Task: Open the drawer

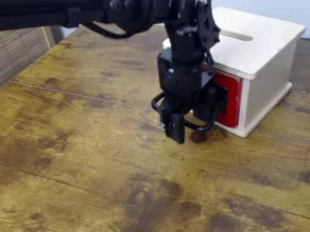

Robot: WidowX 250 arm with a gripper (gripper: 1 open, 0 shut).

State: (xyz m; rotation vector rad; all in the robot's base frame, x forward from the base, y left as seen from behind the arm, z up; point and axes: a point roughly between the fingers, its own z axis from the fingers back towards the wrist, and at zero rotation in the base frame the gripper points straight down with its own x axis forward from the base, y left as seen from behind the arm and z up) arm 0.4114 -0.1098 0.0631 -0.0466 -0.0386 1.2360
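Note:
The drawer (227, 98) shows as a red front set in a cream wooden box (260, 53) with a slot on top, at the upper right of the table. Its black loop handle (211, 116) sticks out toward the left, partly hidden by the arm. My black gripper (184, 130) hangs straight down right in front of the handle, open, with its fingertips near the table surface and nothing held. The drawer front sits flush with the box.
The worn wooden table (97, 154) stretches to the left and front. A slatted wooden panel (18, 41) stands at the far left edge. The arm reaches in from the top of the view.

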